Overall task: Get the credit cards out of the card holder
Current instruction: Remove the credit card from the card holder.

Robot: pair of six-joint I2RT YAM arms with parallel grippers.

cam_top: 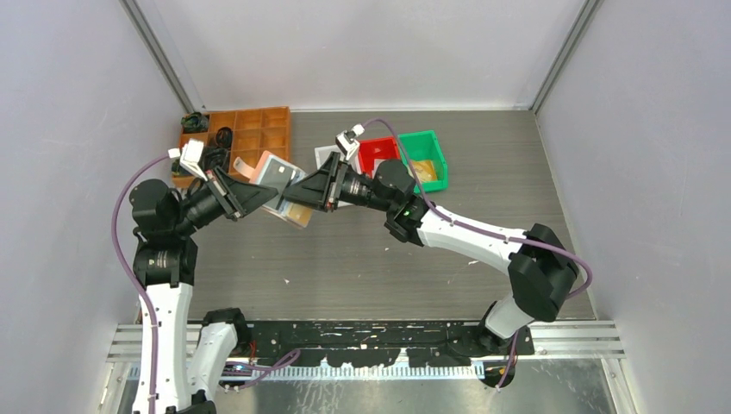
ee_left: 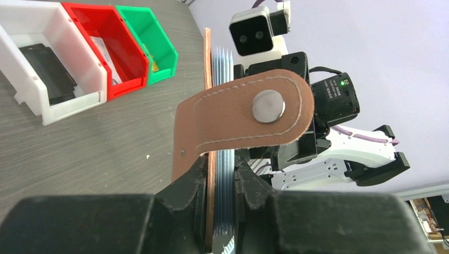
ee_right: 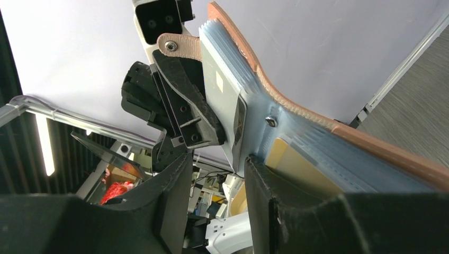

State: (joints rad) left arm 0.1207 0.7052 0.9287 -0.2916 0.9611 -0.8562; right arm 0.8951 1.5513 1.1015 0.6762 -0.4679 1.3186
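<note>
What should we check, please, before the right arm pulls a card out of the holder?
1. The left hand is clamped on the salmon-pink folding card holder: ok.
2. The holder is held open in the air, clear sleeves exposed: ok.
3. The right hand straddles the edge of the whitish-grey plastic card: ok; its fingers stand apart, not gripping.
4. The pink snap tab is away from the right hand: ok.
5. The yellowish plastic card is outside the fingers: cannot tell; it lies right beside one finger.
6. The fingers would catch the card alone, not its sleeve: cannot tell.
</note>
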